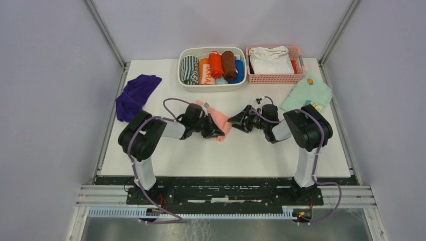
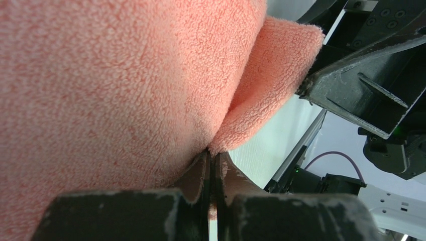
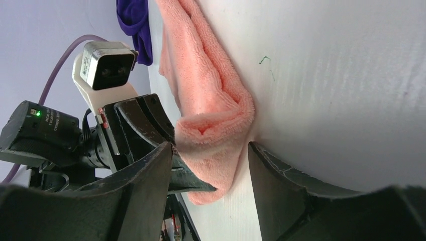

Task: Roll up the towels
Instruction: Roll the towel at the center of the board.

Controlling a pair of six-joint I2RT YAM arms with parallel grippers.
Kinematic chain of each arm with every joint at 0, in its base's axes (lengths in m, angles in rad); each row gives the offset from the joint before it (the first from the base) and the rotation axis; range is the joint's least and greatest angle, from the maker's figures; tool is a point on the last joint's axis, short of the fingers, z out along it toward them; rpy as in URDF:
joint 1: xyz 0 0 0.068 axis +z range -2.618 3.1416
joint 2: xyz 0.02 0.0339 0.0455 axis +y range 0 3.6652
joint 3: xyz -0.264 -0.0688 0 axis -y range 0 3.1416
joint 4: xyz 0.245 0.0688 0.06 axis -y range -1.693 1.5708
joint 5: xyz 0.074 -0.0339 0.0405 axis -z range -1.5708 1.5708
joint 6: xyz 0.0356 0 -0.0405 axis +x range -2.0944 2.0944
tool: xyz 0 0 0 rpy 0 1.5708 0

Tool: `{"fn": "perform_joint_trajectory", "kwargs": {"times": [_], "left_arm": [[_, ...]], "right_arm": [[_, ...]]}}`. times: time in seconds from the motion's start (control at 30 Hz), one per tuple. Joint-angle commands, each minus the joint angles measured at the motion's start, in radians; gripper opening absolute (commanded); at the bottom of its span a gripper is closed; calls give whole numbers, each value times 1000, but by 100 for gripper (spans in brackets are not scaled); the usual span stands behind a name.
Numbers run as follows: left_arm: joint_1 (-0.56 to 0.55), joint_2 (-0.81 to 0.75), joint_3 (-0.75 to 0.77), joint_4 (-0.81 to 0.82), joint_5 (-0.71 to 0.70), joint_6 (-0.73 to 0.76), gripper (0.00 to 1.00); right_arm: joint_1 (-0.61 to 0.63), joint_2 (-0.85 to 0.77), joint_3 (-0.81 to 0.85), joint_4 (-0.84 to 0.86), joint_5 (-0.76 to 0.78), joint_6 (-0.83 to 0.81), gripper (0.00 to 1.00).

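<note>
At the far left we see the purple towel (image 1: 136, 95) lying crumpled near the left edge of the counter (image 1: 166, 155), well apart from both arms. The left arm rises from its base at the near edge, bends sharply at the elbow and lies low over the counter, its forearm reaching right toward the middle. Its left pincer (image 2: 212, 165) is clamped tight, the two fingers pressed together on a pinch of the salmon-pink towel (image 1: 221, 120), whose terry cloth fills the left wrist view. That towel lies at the middle of the counter between the two pincers, folded into a long narrow band, with a doubled end that points toward the right arm. The right pincer (image 3: 210, 148) stands wide apart, one finger on each side of that doubled end, gripping nothing. The right arm mirrors the left: upright from its base, elbow bent, forearm low and reaching left. Farther right lies the mint-green cloth (image 1: 307, 95), and a white tub (image 1: 212, 86) and a pink basket (image 1: 275, 78) stand along the far edge.
</note>
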Motion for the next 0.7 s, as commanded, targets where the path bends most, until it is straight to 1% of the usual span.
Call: {"fn": "perform_joint_trajectory", "kwargs": {"times": [0.0, 0.17, 0.33, 0.57, 0.67], "left_arm": [[24, 26, -41, -39, -50, -39, 4], [25, 31, -39, -36, -43, -44, 4], [27, 43, -36, -36, -36, -45, 4], [26, 46, -34, -37, -36, -45, 4], [26, 39, -36, -44, -43, -44, 4]], "right_arm": [[-13, -12, -28, 111, -28, -13, 65], [-14, 43, -23, 105, -18, -27, 62], [-13, 97, 11, 98, -20, -26, 61], [-11, 104, 27, 102, -29, -23, 63], [-11, 100, 23, 53, -15, -47, 60]]}}
